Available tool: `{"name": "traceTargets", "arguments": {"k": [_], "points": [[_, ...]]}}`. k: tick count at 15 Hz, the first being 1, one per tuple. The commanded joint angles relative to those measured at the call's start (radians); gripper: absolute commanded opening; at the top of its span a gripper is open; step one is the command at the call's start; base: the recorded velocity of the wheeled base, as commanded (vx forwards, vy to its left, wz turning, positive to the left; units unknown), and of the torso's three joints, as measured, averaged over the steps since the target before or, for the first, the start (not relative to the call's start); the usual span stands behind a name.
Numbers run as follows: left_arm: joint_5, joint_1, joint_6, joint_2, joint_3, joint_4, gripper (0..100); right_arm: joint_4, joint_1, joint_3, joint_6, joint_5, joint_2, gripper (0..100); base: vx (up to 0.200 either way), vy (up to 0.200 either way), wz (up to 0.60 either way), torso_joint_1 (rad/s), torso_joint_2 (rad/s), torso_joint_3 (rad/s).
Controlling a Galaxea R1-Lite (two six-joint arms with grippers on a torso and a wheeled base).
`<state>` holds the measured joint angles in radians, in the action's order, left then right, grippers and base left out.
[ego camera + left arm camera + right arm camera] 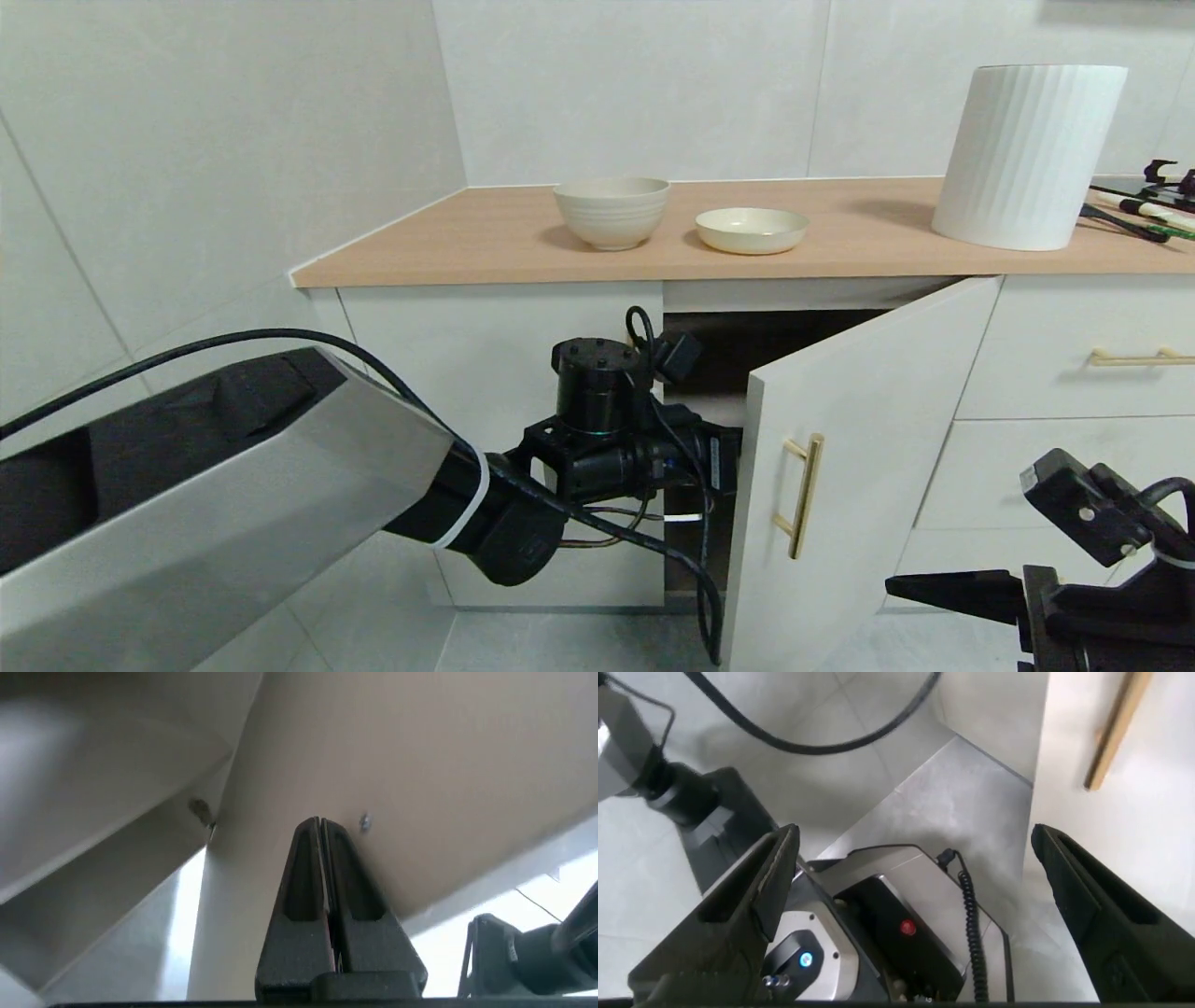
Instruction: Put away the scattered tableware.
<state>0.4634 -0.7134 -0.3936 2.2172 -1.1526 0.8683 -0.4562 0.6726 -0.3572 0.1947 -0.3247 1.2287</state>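
My left gripper (320, 823) has its two fingers pressed flat together with nothing between them. The tips point at a pale panel (439, 775) that carries a small screw, and I cannot tell whether they touch it. In the head view my left arm runs low to the open mouth of the cabinet, and its wrist is tucked just behind the edge of the cabinet door (859, 439), which stands swung out toward me. My right gripper (913, 833) is spread wide and holds nothing. It hangs low over the tiled floor (906, 775), just beside the outer face of that door and below its brass handle (801, 495).

The tableware is well apart from both grippers, up on the wooden countertop (448, 252) above the cabinet. A cream bowl (612, 212) stands upright there, with a shallow cream dish (752, 230) near it on its right, the two not touching. Farther right on the same top stands a tall white ribbed container (1027, 154), and dark-handled utensils (1134, 210) lie beside it at the edge.
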Motion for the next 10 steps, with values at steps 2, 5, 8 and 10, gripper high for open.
{"name": "traceTargets", "arguments": {"k": [2, 5, 8, 10], "points": [[-0.002, 0.0, -0.001, 0.009, -0.019, 0.005, 0, -0.001, 0.001, 0.0, 0.0, -0.001, -0.003, 100, 0.0, 0.0, 0.0, 0.0, 0.0, 0.0], [-0.003, -0.001, -0.001, 0.025, -0.056, -0.006, 0, -0.001, 0.001, 0.0, -0.001, -0.001, -0.005, 100, 0.0, 0.0, 0.0, 0.0, 0.0, 0.0], [-0.006, -0.02, -0.001, 0.044, -0.075, -0.017, 0, -0.001, 0.022, 0.001, 0.0, -0.001, -0.012, 100, 0.0, 0.0, 0.0, 0.0, 0.0, 0.0], [-0.032, -0.046, -0.001, 0.052, -0.076, -0.029, 0, -0.001, 0.045, 0.0, 0.0, -0.001, -0.015, 100, 0.0, 0.0, 0.0, 0.0, 0.0, 0.0]]}}
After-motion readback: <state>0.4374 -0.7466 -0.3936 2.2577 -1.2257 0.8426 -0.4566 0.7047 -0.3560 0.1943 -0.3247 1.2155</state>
